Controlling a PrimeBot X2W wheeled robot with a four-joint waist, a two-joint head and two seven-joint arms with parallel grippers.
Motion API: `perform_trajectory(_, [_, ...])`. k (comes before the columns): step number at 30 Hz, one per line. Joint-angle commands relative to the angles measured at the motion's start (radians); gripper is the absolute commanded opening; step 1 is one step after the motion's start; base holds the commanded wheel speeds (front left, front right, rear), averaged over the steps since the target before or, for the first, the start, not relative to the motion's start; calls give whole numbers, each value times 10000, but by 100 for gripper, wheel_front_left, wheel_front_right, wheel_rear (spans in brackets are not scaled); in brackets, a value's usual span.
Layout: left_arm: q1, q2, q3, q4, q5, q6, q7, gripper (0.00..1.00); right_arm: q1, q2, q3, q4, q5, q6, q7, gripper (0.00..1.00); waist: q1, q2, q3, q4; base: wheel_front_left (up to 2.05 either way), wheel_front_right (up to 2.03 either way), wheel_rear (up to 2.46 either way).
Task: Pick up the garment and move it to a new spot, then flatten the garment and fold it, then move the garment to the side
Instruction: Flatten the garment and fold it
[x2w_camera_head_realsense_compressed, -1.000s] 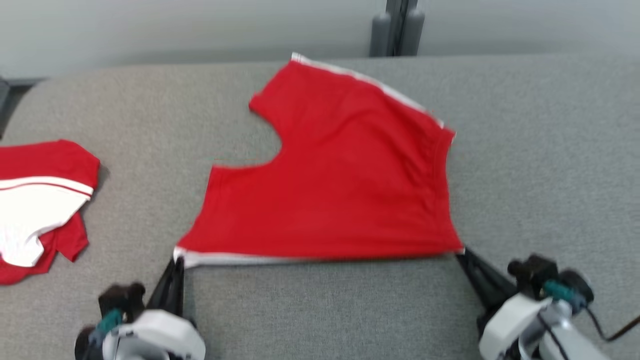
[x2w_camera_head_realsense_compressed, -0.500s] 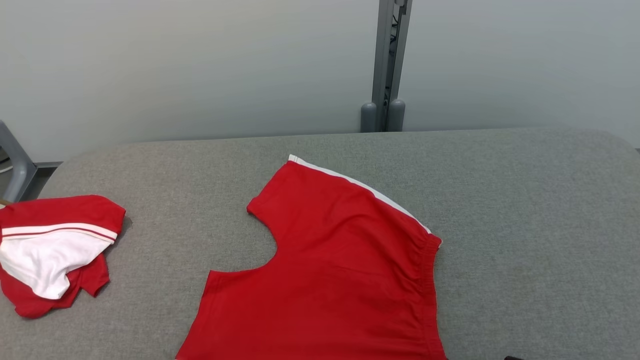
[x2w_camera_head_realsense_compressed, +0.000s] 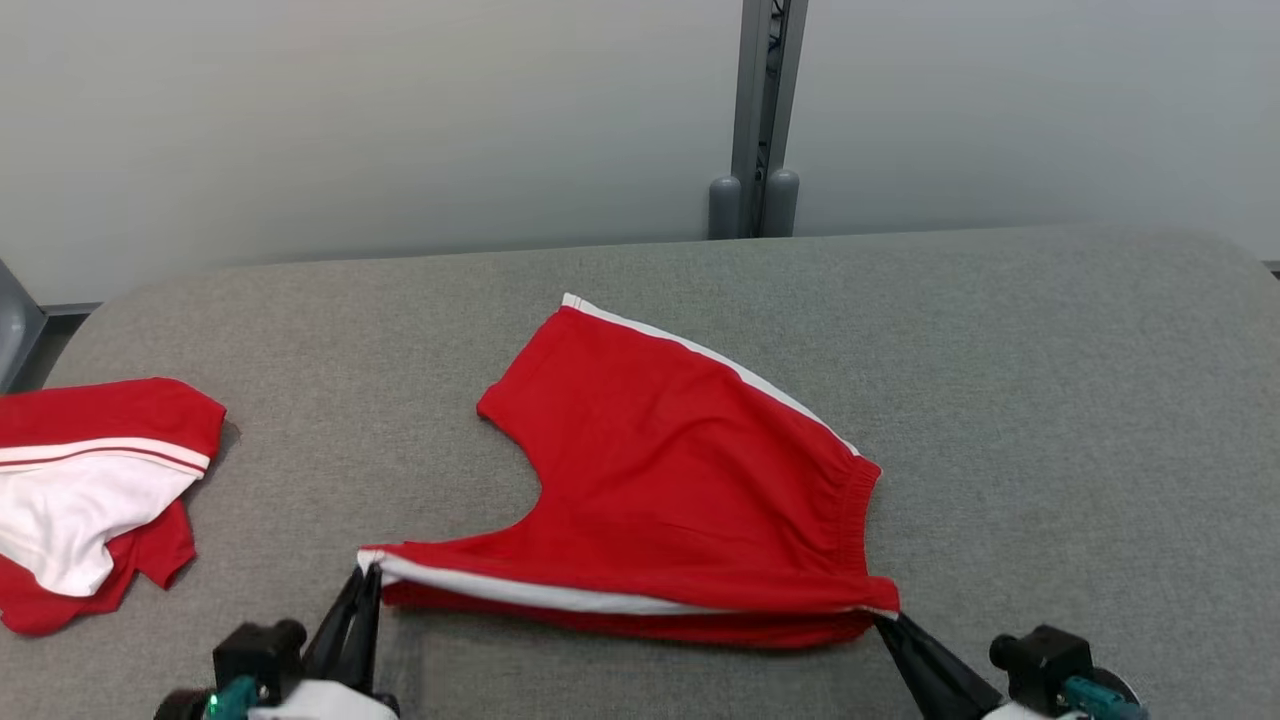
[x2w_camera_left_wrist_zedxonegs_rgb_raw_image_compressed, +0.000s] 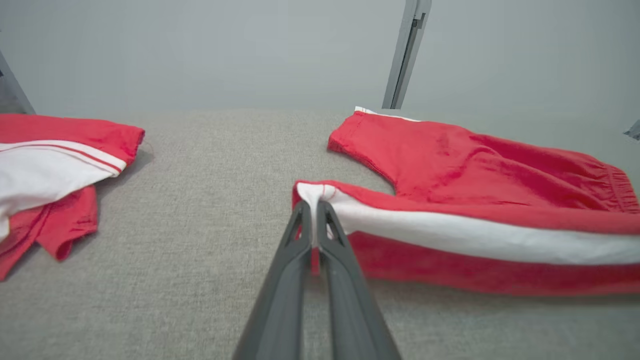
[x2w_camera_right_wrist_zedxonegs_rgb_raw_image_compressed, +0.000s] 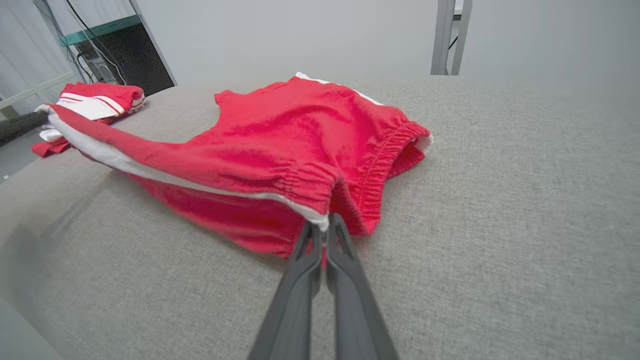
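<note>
As you look down from the head, your red shorts lie near the middle of the grey desk. Your left gripper is shut tight on the near left corner of the shorts, at the end of a leg. In the left wrist view you can see its two dark fingers pinching the end of the white stripe between them. Your right gripper is shut tight on the near right corner, by the stretchy waistband. In the right wrist view its fingers squeeze the cloth just under the white stripe.

The near edge of the shorts is lifted a little off the desk and pulled straight between your two grippers. The white stripe runs along that edge from one gripper to the other. Under it, some red cloth hangs down and touches the desk. The far part of the shorts lies flat on the desk. The other leg points away from you and a bit to the left. Another white stripe runs along its far right edge.

Off to your left, near the left edge of the desk, sits a second cloth. It is red and white and bunched up. It is well apart from the shorts.

Behind the desk is a pale wall with a grey post standing up against it.
</note>
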Motion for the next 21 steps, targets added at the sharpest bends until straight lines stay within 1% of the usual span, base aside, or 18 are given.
perform_trajectory(1, [-680,207,-69,74,119,-69,0,0,-292,98,-198,-103,34,-3,1,0,1,0,250,-150,0,0,0])
perform_trajectory(5, [-2139,652,-689,327,265,-69,0,0,-947,357,-447,-264,-97,-3,1,0,1,0,867,-391,0,0,0])
perform_trajectory(6, [-2139,652,-689,327,265,-69,0,0,-947,357,-447,-264,-97,-3,1,0,1,0,867,-391,0,0,0])
perform_trajectory(10, [-3778,1319,-1536,817,71,-72,0,0,-1570,698,-778,-319,-107,-1,1,0,1,0,1592,-663,0,0,0])
perform_trajectory(14, [-5357,1940,-2275,1673,-387,-73,1,0,-2081,1041,-1022,-306,-170,-1,1,0,1,0,2196,-974,0,0,0])
perform_trajectory(21, [-7532,2917,-3857,2704,-960,-73,1,0,-2868,1571,-1348,-341,-96,-3,1,0,1,0,3208,-1632,0,0,0])
